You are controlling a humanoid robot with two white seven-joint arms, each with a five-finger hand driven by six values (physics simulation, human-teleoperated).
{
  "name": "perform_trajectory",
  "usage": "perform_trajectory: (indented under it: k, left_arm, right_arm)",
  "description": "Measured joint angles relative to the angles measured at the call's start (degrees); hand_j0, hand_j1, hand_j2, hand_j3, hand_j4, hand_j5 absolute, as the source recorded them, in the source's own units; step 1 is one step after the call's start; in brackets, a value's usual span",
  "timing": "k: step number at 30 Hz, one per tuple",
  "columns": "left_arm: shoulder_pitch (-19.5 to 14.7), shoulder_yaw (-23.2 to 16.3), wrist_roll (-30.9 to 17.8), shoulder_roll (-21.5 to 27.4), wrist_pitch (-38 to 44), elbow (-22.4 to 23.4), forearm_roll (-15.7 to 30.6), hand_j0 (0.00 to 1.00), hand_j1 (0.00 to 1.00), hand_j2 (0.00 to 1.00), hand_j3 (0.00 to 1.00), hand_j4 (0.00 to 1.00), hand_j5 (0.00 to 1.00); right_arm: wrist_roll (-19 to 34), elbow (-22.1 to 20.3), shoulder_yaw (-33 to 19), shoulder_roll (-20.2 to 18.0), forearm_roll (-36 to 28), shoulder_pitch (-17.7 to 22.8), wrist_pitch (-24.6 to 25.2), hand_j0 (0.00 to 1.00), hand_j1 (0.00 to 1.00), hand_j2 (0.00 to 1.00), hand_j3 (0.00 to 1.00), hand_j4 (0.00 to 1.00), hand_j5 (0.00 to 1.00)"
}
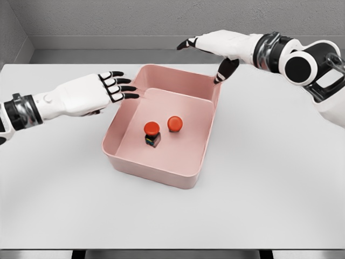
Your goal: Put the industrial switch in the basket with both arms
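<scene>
A pink basket (124,162) sits in the middle of the white table. Inside it, on the floor, stand two red-capped switches: one with a dark body (152,133) and a second red one (174,124) just to its right. My left hand (116,86) hovers at the basket's left rim, fingers extended and holding nothing. My right hand (213,54) hangs over the far right corner of the basket, fingers spread, thumb pointing down near the rim, holding nothing.
The white table (269,178) stretches around the basket on all sides. A grey wall runs behind it.
</scene>
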Motion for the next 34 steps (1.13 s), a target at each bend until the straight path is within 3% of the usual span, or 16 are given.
perform_trajectory:
  k: [2,8,10,13,16,21,34]
  left_arm:
    - [0.3,0.7,0.0,1.8,0.0,0.0,2.5,1.0,1.0,1.0,1.0,1.0,1.0]
    - [2.8,2.5,0.0,5.5,0.0,0.0,8.8,1.0,1.0,1.0,1.0,1.0,1.0]
    - [5.4,4.0,0.0,7.1,0.0,0.2,9.8,1.0,1.0,1.0,1.0,1.0,1.0]
    - [6.6,5.8,0.1,8.8,0.0,0.6,10.5,1.0,1.0,1.0,1.0,1.0,1.0]
    - [8.5,8.6,0.2,10.0,0.0,2.9,11.1,1.0,1.0,1.0,1.0,1.0,1.0]
    - [8.5,10.8,0.1,10.8,0.0,5.5,11.8,1.0,1.0,1.0,1.0,1.0,1.0]
    - [8.8,11.2,-0.1,10.8,0.0,5.8,11.9,1.0,1.0,1.0,1.0,1.0,1.0]
  right_arm:
    - [0.0,0.0,-1.2,-2.7,0.1,0.3,-1.5,1.0,1.0,1.0,1.0,1.0,1.0]
    - [0.0,-0.2,-5.7,-8.8,0.4,6.5,-7.7,1.0,1.0,1.0,1.0,1.0,1.0]
    - [0.0,-1.3,-6.3,-10.2,0.6,9.2,-9.6,1.0,1.0,1.0,1.0,1.0,1.0]
    - [0.0,-3.7,-6.9,-12.0,0.6,10.9,-12.5,1.0,1.0,1.0,1.0,1.0,1.0]
    - [0.0,-4.6,-8.8,-14.0,0.7,15.6,-16.0,1.0,1.0,1.0,1.0,1.0,1.0]
    - [0.0,-5.0,-14.2,-17.5,0.7,22.9,-22.0,1.0,1.0,1.0,1.0,1.0,1.0]
    - [0.0,-4.7,-19.0,-20.5,0.8,26.5,-28.4,1.0,1.0,1.0,1.0,1.0,1.0]
